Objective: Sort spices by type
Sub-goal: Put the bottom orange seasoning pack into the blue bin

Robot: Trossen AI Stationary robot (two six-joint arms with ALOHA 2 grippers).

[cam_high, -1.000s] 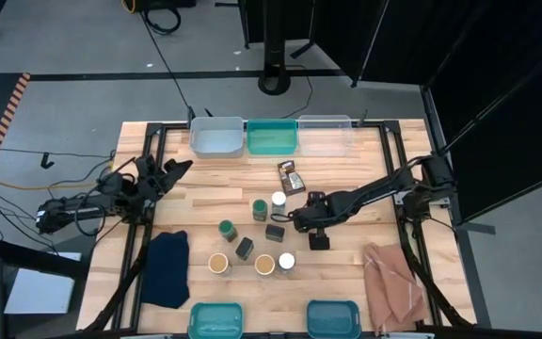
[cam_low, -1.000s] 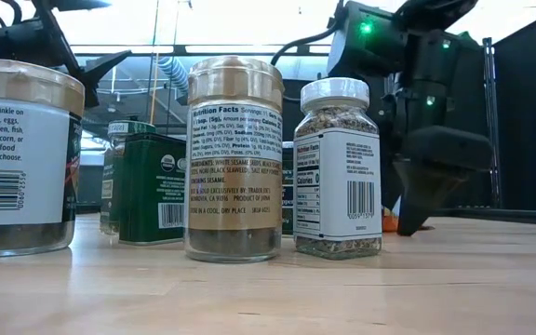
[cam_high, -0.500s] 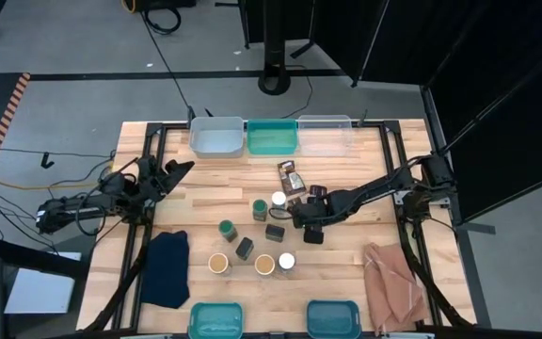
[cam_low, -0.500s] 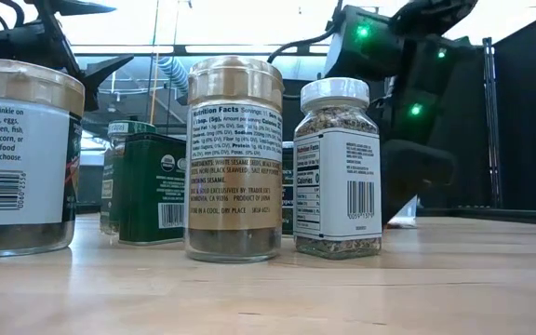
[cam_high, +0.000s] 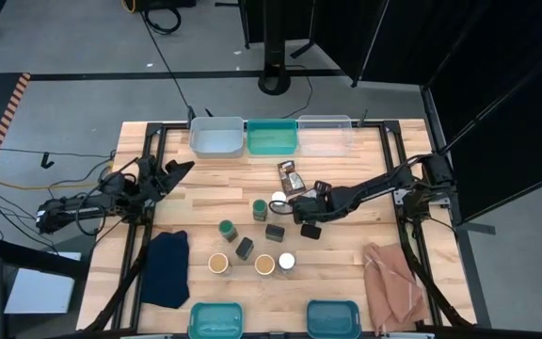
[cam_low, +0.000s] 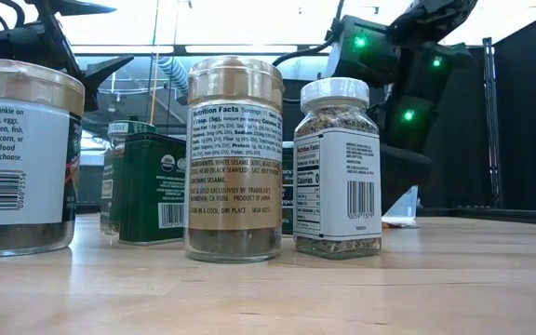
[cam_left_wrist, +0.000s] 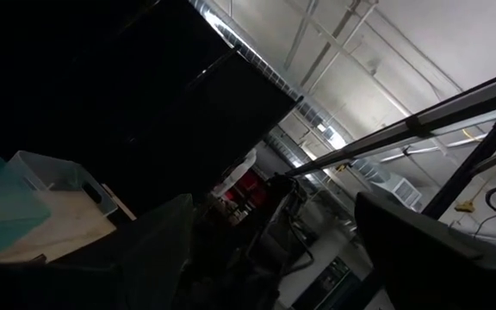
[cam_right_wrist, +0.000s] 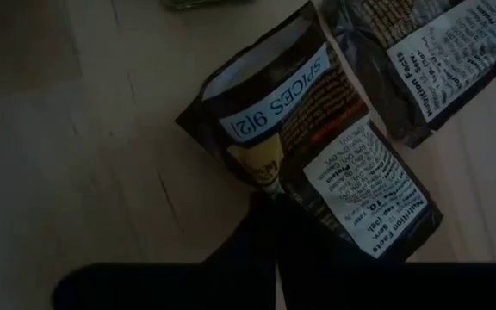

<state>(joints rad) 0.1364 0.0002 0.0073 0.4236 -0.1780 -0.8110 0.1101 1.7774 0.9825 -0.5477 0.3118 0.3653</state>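
My right gripper (cam_right_wrist: 274, 226) is pinched together beside a brown spice packet (cam_right_wrist: 317, 164). Left gripper (cam_high: 172, 171) idle, fingers apart. Far bins (cam_high: 217, 137) look empty.

A: table (cam_low: 454, 279)? pale wood planks, smooth, slight sheen.
B: jars (cam_low: 234, 158): clear glass or plastic, glossy paper labels. Green box (cam_low: 152, 189) looks like painted metal.
A: packets (cam_right_wrist: 317, 164) glossy crinkled foil-plastic. Cloth (cam_high: 167, 268) matt, dark blue.

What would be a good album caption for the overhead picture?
Right gripper reaches for two brown spice packets beside the clustered jars, while the left gripper waits at the table's edge.
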